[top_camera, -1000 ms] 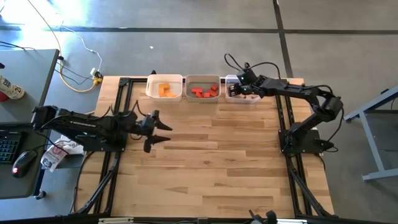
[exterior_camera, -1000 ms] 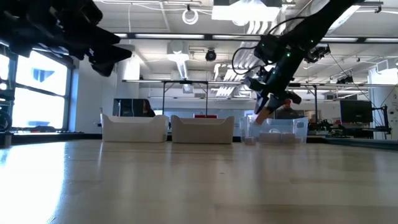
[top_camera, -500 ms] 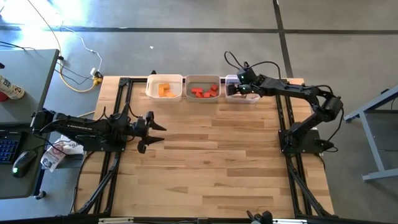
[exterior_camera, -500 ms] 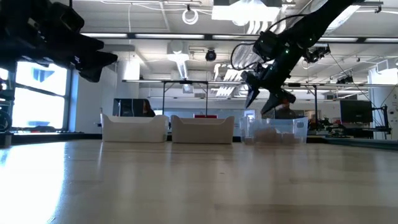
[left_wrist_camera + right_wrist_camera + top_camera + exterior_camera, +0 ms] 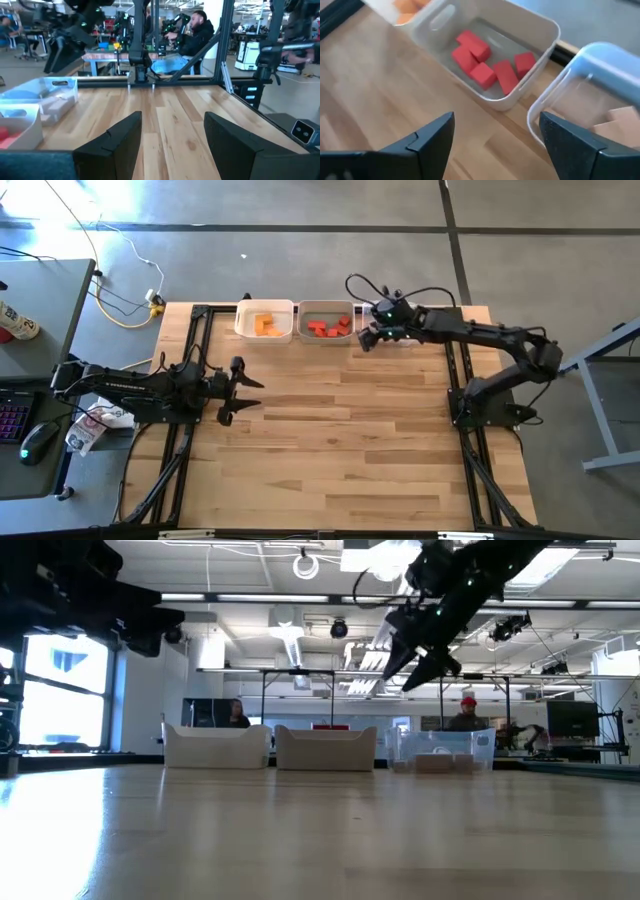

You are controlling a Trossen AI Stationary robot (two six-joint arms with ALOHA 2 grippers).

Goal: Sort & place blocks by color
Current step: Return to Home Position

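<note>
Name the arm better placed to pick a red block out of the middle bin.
Right. The right gripper hovers open beside the middle bin, its wrist view looking down on the red blocks. The left gripper hangs over the table's left side, far from it.

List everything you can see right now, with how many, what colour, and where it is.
table: one, pale wood, under everything
white bin: one, far edge, leftmost of the row
gray bin: one, middle of the row
clear bin: one, right end of the row
orange blocks: a few, in the white bin
red blocks: about five, in the gray bin
pale wood blocks: a few, in the clear bin, partly hidden
desk: one, gray, left of the table
people: several, in the room beyond
left gripper: open, empty, over the table's left side
right gripper: open, empty, raised by the gray and clear bins
</note>
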